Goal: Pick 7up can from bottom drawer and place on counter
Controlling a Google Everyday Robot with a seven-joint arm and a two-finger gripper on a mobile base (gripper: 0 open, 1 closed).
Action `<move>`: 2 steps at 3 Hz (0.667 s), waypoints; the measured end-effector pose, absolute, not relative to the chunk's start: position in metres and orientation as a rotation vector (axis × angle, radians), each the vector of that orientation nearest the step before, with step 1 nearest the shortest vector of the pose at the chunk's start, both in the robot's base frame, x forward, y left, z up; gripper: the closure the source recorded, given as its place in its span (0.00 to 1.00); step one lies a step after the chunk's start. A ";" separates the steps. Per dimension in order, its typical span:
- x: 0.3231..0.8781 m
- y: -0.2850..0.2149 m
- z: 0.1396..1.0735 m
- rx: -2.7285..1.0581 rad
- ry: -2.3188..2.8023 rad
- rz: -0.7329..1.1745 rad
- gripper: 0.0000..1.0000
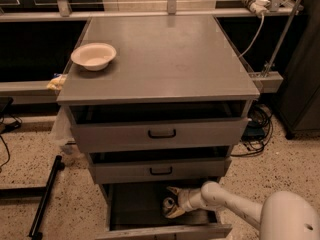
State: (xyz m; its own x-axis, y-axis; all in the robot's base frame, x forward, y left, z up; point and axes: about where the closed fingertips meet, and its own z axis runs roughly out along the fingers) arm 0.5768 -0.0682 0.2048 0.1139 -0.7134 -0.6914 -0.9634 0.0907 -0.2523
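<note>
Camera view shows the gripper (171, 202) reaching from the right into the bottom drawer (132, 204), fingers (174, 190) parted around the 7up can (168, 204) between them, well below the counter (165, 59).

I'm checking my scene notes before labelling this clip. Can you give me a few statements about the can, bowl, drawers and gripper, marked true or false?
1. The bowl sits on the counter, near its left edge. True.
2. The 7up can stands on the counter. False: it is down in the bottom drawer.
3. The gripper is inside the bottom drawer, at the can. True.
4. The bottom drawer is closed. False: it is pulled open.
</note>
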 end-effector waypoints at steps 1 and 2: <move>0.579 -0.075 0.186 -1.661 1.701 0.453 0.29; 0.573 -0.081 0.167 -1.628 1.749 0.496 0.48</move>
State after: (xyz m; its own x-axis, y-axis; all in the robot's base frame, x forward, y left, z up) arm 0.5728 -0.0806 0.1672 0.0214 -0.7122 -0.7017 -0.9745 0.1421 -0.1739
